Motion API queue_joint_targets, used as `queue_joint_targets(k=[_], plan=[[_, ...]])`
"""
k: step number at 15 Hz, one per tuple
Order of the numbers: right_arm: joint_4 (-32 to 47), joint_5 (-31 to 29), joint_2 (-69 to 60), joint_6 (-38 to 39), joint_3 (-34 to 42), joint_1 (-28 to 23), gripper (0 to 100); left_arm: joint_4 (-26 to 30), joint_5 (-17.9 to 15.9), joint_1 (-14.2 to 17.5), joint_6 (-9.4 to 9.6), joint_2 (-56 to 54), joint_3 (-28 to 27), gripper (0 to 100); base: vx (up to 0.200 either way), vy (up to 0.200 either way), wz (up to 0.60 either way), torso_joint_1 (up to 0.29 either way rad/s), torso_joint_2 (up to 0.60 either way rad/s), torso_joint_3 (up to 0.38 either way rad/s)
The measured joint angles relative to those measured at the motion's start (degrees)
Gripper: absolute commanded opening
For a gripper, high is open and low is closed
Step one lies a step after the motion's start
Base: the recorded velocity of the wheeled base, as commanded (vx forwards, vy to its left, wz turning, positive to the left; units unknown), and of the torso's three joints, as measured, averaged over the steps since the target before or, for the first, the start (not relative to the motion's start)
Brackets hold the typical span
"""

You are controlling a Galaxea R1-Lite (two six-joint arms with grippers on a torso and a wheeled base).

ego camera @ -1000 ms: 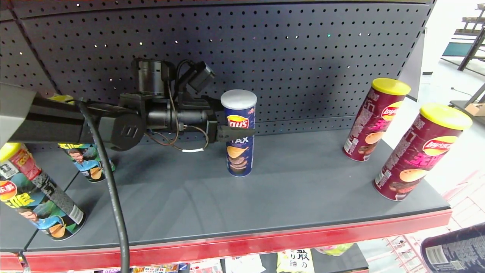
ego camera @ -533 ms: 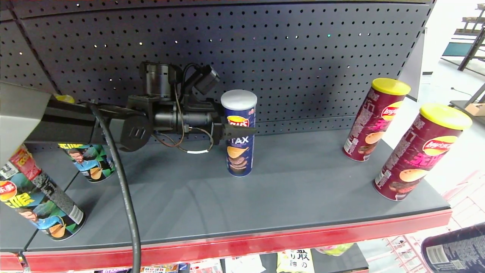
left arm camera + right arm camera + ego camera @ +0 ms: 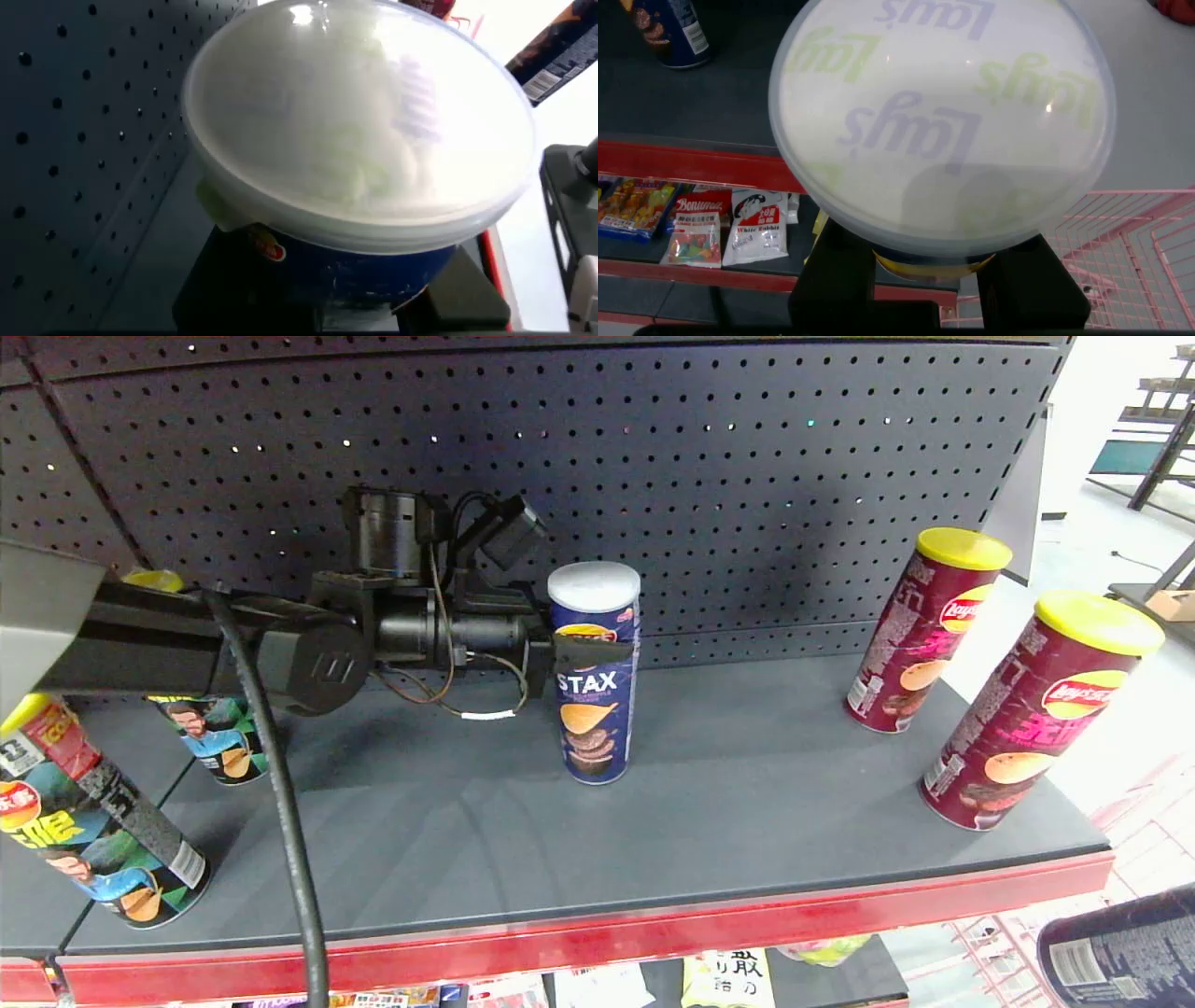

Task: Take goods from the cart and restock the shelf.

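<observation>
A blue chip can (image 3: pixel 596 683) with a white lid stands upright mid-shelf on the grey shelf (image 3: pixel 747 784). My left gripper (image 3: pixel 597 653) comes in from the left and is shut on the blue chip can's upper body. In the left wrist view the blue chip can (image 3: pixel 364 159) sits between the black fingers (image 3: pixel 210 294). My right gripper (image 3: pixel 934 289) is shut on a second can with a translucent lid (image 3: pixel 943 121), held below and in front of the shelf. That dark can (image 3: pixel 1120 952) shows at the head view's bottom right corner.
Two maroon cans with yellow lids (image 3: pixel 924 630) (image 3: pixel 1041 709) stand at the shelf's right end. Green-blue cans (image 3: pixel 84 812) (image 3: pixel 215 733) stand at its left. A perforated back panel (image 3: pixel 653 457) closes the rear. Snack packets (image 3: pixel 701 229) lie on the lower shelf, with a pink wire cart (image 3: pixel 1148 252) beside it.
The blue chip can has shifted slightly toward the shelf front and right and turned, its label now facing me. The left gripper followed and has now shut on it.
</observation>
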Motion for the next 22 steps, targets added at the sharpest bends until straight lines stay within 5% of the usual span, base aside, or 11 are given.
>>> queue_joint_targets(k=[8,14,17,22], plan=[[-0.1,0.5,0.7,0.0,-0.8,0.3,0,-0.3,5.0,-2.0,-0.02,-14.7,19.0,0,0.000,0.000,0.00,0.000,0.00,0.000],[-0.1,0.5,0.7,0.3,-0.8,0.3,0,-1.6,8.2,-2.6,-0.21,-21.5,27.8,0,0.000,0.000,0.00,0.000,0.00,0.000],[-0.1,0.5,0.7,0.3,-0.8,0.3,0,-3.4,8.3,-3.4,-3.22,-23.5,31.1,0,0.000,0.000,0.00,0.000,0.00,0.000],[-0.1,0.5,0.7,0.3,-0.8,0.3,0,-10.1,10.7,-4.1,-5.50,-24.2,35.8,0,0.000,0.000,0.00,0.000,0.00,0.000]])
